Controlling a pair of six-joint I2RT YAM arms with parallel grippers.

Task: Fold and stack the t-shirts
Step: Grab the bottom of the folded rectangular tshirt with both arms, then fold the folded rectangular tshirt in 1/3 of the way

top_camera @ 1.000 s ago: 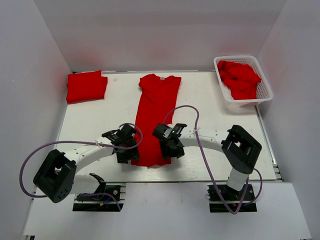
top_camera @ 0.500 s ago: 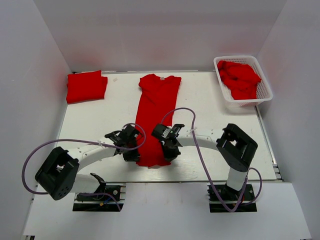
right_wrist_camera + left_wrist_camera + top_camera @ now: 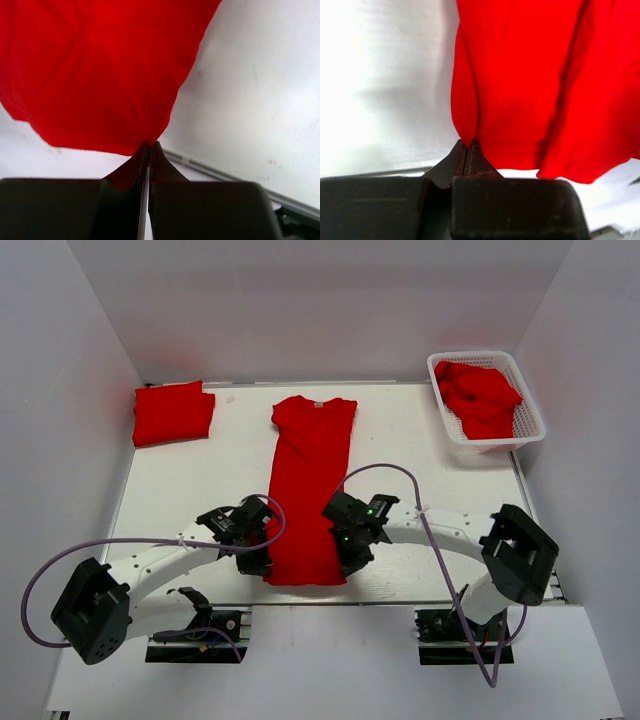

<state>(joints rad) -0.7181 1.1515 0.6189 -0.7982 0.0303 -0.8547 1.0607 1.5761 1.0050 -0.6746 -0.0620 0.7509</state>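
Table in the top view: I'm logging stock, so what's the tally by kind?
Spread-out shirt: 1
Folded red pile: 1
Basket, holding crumpled red shirts too bunched to count: 1
Total: 3

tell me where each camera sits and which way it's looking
Top: above and behind, looking down on the table, long shirt, folded shirt and basket; left arm and right arm show.
Left wrist: on the left arm, facing the long shirt's hem; left gripper shows, shut on it.
Right wrist: on the right arm, same hem; right gripper shows, shut on it.
Shared: all three see the long shirt.
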